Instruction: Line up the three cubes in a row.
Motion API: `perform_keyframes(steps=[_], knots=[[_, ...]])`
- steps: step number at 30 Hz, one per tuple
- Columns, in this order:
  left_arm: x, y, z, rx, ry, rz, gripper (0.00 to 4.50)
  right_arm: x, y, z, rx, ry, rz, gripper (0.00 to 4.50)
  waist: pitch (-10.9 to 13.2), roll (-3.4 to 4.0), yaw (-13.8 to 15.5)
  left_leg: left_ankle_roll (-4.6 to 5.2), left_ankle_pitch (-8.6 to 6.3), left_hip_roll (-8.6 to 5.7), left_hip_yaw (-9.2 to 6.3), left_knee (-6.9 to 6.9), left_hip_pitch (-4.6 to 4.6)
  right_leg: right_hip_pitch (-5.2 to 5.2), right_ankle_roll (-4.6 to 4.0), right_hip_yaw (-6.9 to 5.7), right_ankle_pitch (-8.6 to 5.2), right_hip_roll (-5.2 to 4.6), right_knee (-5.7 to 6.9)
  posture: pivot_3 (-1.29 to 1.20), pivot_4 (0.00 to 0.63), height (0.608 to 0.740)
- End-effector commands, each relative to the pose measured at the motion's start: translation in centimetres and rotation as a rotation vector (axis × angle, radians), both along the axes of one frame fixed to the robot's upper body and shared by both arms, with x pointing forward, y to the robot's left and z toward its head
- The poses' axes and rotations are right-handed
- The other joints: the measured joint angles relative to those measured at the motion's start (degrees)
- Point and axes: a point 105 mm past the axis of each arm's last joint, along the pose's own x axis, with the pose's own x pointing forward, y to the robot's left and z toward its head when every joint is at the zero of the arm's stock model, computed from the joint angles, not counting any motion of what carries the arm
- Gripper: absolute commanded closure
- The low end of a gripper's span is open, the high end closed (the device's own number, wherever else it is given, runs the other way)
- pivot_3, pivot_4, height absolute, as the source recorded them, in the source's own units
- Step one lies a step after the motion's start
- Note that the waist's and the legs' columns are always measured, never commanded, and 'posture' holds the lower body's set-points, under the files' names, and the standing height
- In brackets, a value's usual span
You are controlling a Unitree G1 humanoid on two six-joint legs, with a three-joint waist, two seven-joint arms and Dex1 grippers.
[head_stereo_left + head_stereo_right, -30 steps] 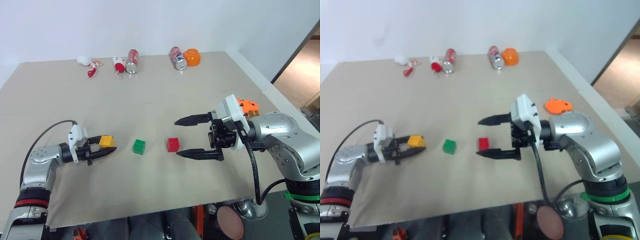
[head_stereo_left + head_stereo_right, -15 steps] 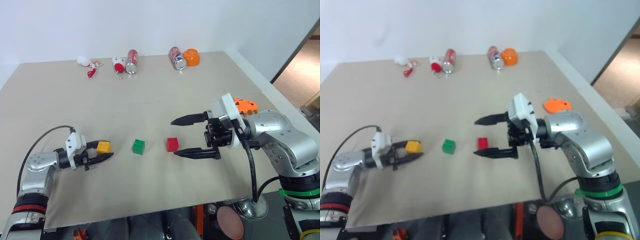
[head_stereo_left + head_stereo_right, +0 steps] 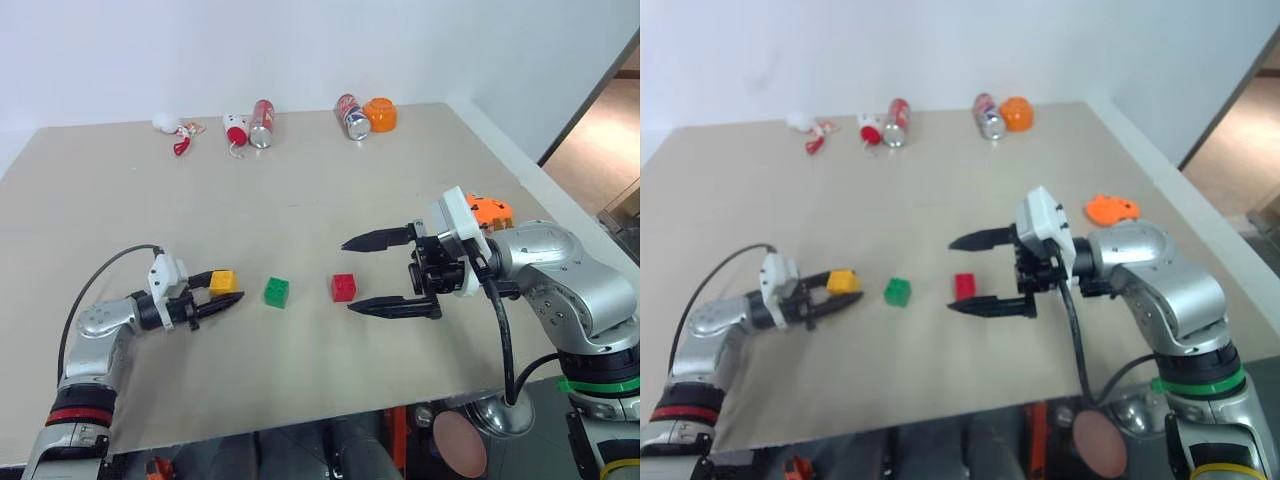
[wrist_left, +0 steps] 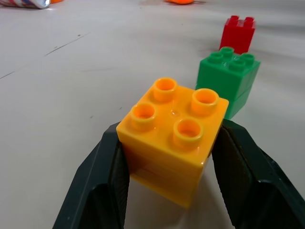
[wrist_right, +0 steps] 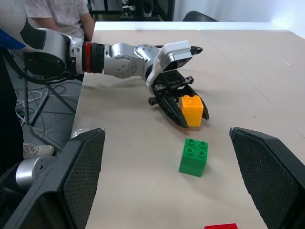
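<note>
The beige desk (image 3: 300, 180) carries everything. Above its right half hangs the right gripper (image 3: 385, 272), jaws spread wide and holding nothing, pointing toward the left edge just right of the red cube (image 3: 344, 288). Near the left edge the left gripper (image 3: 222, 293) lies low over the desk, its black fingers (image 4: 238, 176) clamped on the sides of the yellow-orange cube (image 3: 224, 281), studs upward.

Along the far edge lie two cans on their sides: one (image 3: 262, 123) near the middle, another (image 3: 353, 116) toward the far right corner, touching or just beside an orange bowl (image 3: 381, 114) tipped on its side; whether anything is in the bowl cannot be told. A small red-and-white toy (image 3: 236, 130) lies just beside the first can, and another small white and red item (image 3: 176, 130) further toward the far left corner. A flat orange toy (image 3: 1111, 209) sits by the right edge.

The green cube (image 3: 277, 292) stands on the desk between the other two, well back from the front edge, apart from both.
</note>
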Motion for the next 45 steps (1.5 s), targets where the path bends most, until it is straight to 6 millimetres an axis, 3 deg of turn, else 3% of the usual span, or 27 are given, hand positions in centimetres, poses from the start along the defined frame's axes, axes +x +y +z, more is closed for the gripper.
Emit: perform_keyframes(steps=[1,7,41,43,45], knots=[[-0.3,0.9,0.7,0.025,-0.021,-0.004,2.6,-0.2,-0.1,0.9,0.002,-0.043,0.01,0.16,0.0,0.0,0.02,0.0,0.0,0.0,-0.01,-0.02,-0.01,-0.01,0.0,-0.01,0.0,0.0,0.0,0.0,0.15,0.74],[-0.4,2.0,0.5,0.041,-0.012,0.021,2.6,0.4,-0.8,0.7,0.0,-0.03,-0.018,0.16,0.0,0.0,0.04,-0.01,-0.01,-0.01,0.01,-0.02,-0.03,-0.01,-0.02,0.0,-0.03,-0.03,-0.01,0.0,0.15,0.74],[-1.1,0.9,-1.9,0.047,0.043,0.01,2.6,1.4,-1.7,-1.0,-0.02,0.007,-0.07,0.16,-0.01,0.01,0.04,-0.01,-0.01,-0.02,0.06,-0.01,0.0,-0.01,-0.02,0.03,-0.03,-0.04,-0.01,0.0,0.15,0.74],[-1.0,1.0,-2.0,0.038,0.072,0.01,1.56,1.4,-1.6,-1.0,-0.019,0.006,-0.07,0.16,-0.01,0.01,0.04,-0.01,-0.01,-0.01,0.06,-0.01,0.0,0.0,-0.02,0.03,-0.03,-0.05,-0.01,0.0,0.15,0.74],[-1.0,1.1,-1.9,0.029,0.088,0.006,0.96,1.4,-1.6,-1.0,-0.019,0.006,-0.069,0.16,-0.01,0.02,0.04,-0.01,-0.01,-0.02,0.06,-0.01,0.0,0.0,-0.02,0.03,-0.03,-0.04,-0.01,0.0,0.15,0.74]])
